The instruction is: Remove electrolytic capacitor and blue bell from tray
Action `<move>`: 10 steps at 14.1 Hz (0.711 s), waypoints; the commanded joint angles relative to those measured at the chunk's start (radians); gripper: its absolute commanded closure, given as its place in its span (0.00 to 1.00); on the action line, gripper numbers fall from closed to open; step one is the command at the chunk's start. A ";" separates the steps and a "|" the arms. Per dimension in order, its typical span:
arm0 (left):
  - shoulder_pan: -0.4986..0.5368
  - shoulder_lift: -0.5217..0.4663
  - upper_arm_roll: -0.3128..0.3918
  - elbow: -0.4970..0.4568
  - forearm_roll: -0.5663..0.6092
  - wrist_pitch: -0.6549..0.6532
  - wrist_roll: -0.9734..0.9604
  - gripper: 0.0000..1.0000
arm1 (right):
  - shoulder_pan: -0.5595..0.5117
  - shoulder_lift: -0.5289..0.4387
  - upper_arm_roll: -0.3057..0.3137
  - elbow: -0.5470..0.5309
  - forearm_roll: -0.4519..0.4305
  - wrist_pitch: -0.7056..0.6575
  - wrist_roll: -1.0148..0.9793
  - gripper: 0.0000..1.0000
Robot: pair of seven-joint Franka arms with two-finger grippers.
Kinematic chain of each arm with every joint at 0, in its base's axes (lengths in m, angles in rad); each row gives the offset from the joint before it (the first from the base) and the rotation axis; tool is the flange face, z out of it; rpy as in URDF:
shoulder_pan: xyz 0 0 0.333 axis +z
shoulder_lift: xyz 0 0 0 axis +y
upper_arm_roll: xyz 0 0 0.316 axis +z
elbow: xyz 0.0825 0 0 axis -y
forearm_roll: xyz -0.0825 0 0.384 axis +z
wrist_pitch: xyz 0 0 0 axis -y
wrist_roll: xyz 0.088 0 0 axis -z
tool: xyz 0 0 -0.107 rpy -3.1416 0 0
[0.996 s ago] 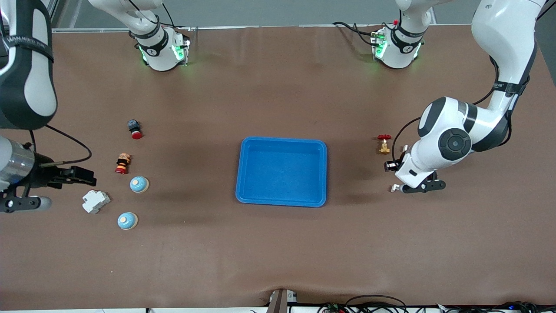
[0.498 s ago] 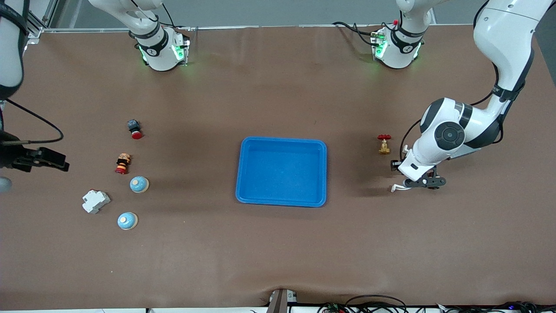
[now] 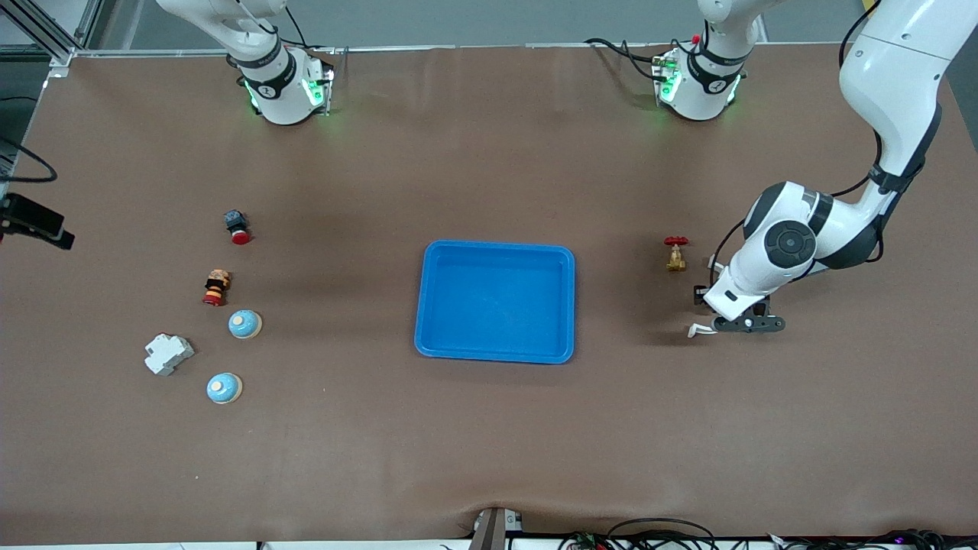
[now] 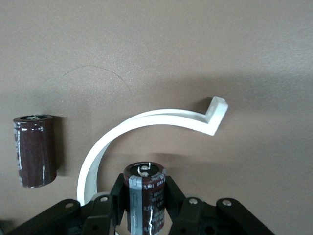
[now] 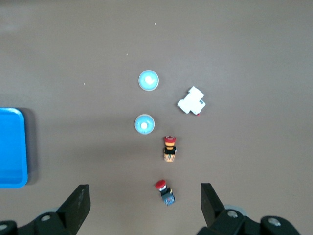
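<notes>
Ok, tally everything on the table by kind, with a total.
Capacitors: 2, one in the shut left gripper, one lying beside it
Blue bells: 2
Red push buttons: 2
White breaker: 1
Brass valve: 1
White clip: 1
Blue tray: 1
Total: 10

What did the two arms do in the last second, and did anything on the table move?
The right hand, open, pulled up and away from the bells, toward the table's edge. The left hand, shut on a capacitor, shifted slightly near the valve. The blue tray and small parts stayed put.
</notes>
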 commanded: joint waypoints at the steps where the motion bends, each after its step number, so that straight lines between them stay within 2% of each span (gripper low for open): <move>1: 0.008 0.006 -0.012 0.003 0.022 0.010 0.009 0.96 | -0.011 -0.065 0.010 -0.070 0.001 -0.032 0.018 0.00; 3: 0.005 0.012 -0.012 0.005 0.022 0.010 -0.001 0.96 | -0.009 -0.108 0.010 -0.154 0.001 0.007 0.020 0.00; 8: 0.001 0.031 -0.012 0.009 0.022 0.012 -0.006 0.96 | 0.000 -0.137 0.010 -0.225 0.001 0.030 0.023 0.00; 10: 0.001 0.037 -0.012 0.014 0.022 0.012 -0.006 0.96 | 0.012 -0.183 0.010 -0.300 0.001 0.079 0.040 0.00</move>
